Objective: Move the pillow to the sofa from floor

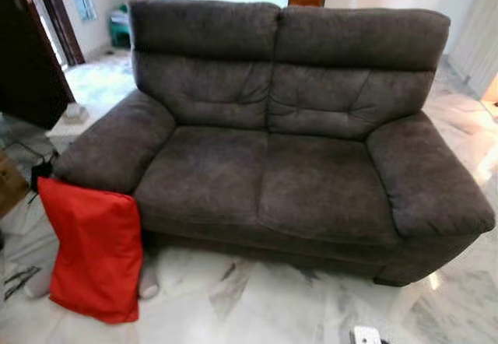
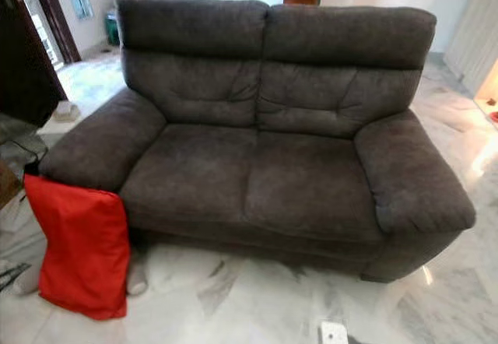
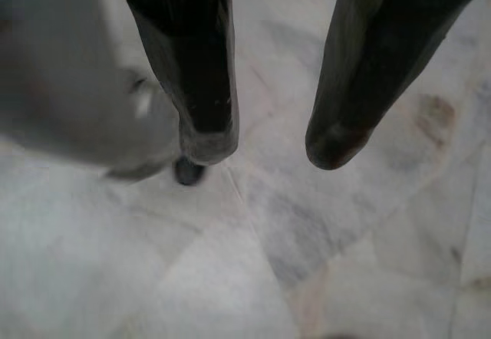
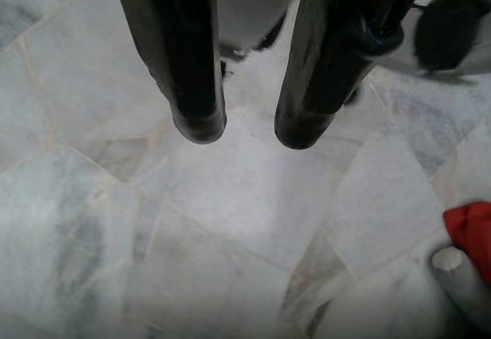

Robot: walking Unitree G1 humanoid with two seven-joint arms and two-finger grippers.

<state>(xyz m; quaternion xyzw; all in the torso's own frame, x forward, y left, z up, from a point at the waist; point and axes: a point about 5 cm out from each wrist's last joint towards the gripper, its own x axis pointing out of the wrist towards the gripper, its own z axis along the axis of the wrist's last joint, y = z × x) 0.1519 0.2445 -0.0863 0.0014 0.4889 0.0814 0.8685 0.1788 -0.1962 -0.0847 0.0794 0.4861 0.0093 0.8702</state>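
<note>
- Left gripper: fingers apart with a clear gap between the tips, holding nothing. It hangs over the white marble floor, tips pointing down at the veined tiles.
- Beside the left gripper's fingers, a blurred grey body part of the robot stands over the floor; a small dark foot or knob shows at its base, just past one fingertip.
- Right gripper: fingers apart by a narrower gap, holding nothing. It also hangs above the marble, tips clear of the floor.
- Past the right gripper's tips lies bare marble; off to one side, near the frame edge, a corner of the red pillow shows, with a pale rounded object just beside it. What that object is cannot be told.
- Pillow, head views: upright on the floor, leaning against the front of the sofa's armrest on the robot's left. Its top edge touches the armrest; its lower edge rests on the marble.
- Pale rounded shapes protrude from behind the pillow's lower corners.
- Sofa: dark grey two-seater, both seat cushions bare, standing directly ahead of the robot.
- A small white part of the robot shows at the bottom edge of the head views, in front of the sofa, toward the robot's right.
- A dark wooden door stands beyond the sofa on the robot's left.
</note>
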